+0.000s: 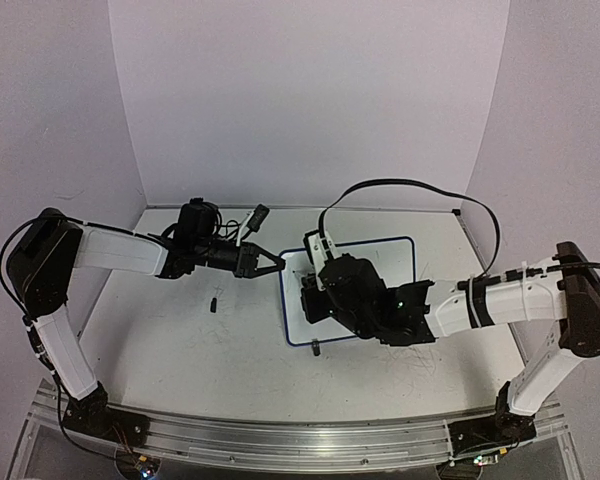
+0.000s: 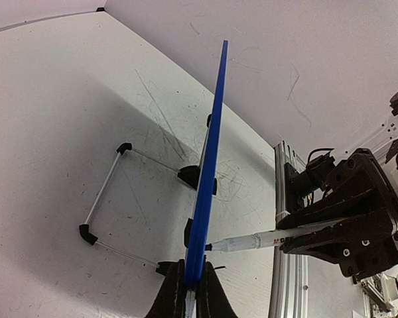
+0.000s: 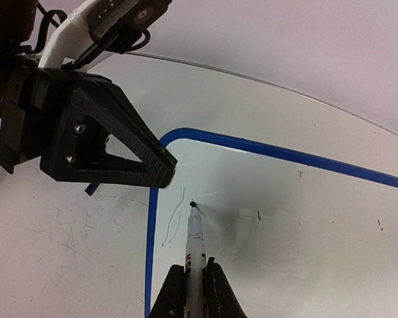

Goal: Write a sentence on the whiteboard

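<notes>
The whiteboard (image 1: 385, 262), white with a thin blue frame, stands at the table's middle. My left gripper (image 1: 279, 264) is shut on the board's left frame edge; the left wrist view shows the jaws (image 2: 191, 289) pinching the blue frame (image 2: 209, 159) edge-on. My right gripper (image 3: 196, 281) is shut on a white marker (image 3: 195, 242). The marker's dark tip touches the board's surface (image 3: 298, 225) near its top left corner. The marker also shows in the left wrist view (image 2: 252, 242). No sentence shows on the board, only a faint pale stroke (image 3: 175, 218) and a tiny dark mark (image 3: 258, 214).
A small black cap (image 1: 213, 302) lies on the scuffed tabletop left of the board. A black clip foot (image 1: 315, 348) sits at the board's near edge. A thin wire bracket with black corners (image 2: 106, 192) lies beside the board. An aluminium rail (image 1: 280, 440) runs along the front edge.
</notes>
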You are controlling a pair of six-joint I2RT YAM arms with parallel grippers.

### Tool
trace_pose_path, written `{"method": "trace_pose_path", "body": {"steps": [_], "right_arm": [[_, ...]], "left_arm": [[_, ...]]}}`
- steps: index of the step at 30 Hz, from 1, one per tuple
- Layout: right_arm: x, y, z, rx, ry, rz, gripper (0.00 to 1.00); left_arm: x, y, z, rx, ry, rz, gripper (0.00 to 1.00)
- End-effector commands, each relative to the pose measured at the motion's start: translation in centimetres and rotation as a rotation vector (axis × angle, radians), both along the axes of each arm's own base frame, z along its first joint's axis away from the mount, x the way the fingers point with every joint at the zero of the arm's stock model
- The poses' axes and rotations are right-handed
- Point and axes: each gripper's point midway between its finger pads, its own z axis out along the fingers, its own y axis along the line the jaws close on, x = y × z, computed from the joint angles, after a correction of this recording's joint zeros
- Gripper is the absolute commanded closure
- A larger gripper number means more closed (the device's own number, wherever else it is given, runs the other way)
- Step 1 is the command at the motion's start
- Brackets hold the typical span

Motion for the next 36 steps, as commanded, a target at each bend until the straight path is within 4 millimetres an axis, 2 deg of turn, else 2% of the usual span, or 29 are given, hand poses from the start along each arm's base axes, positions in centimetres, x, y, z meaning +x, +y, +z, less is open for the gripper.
{"method": "trace_pose_path", "body": {"steps": [1,9,17,24,36], "right_arm": [[0.2,-0.4,-0.6,-0.029,0.012,-0.042,1.0],[-0.4,0.4,-2.4,-0.038,0.052,-0.018,1.0],[-0.6,1.1,-2.6,-0.032,0.056,-0.011,1.0],[-0.3,-0.3,-2.0,-0.036,0.032,-0.063,1.0],[-0.7,-2.9,-3.7,-0.074,0.059,-0.127,1.0]], "left_arm": [[-0.6,0.1,1.6,-0.019,-0.022,-0.017,1.0],[-0.7,0.1,1.6,-0.019,-0.022,-0.017,1.0],[-0.7,0.1,1.6,-0.019,-0.023,-0.017,1.0],[-0.7,0.1,1.6,-0.019,-0.025,-0.016,1.0],[-0.6,0.1,1.5,-0.018,-0.023,-0.015,1.0]]}}
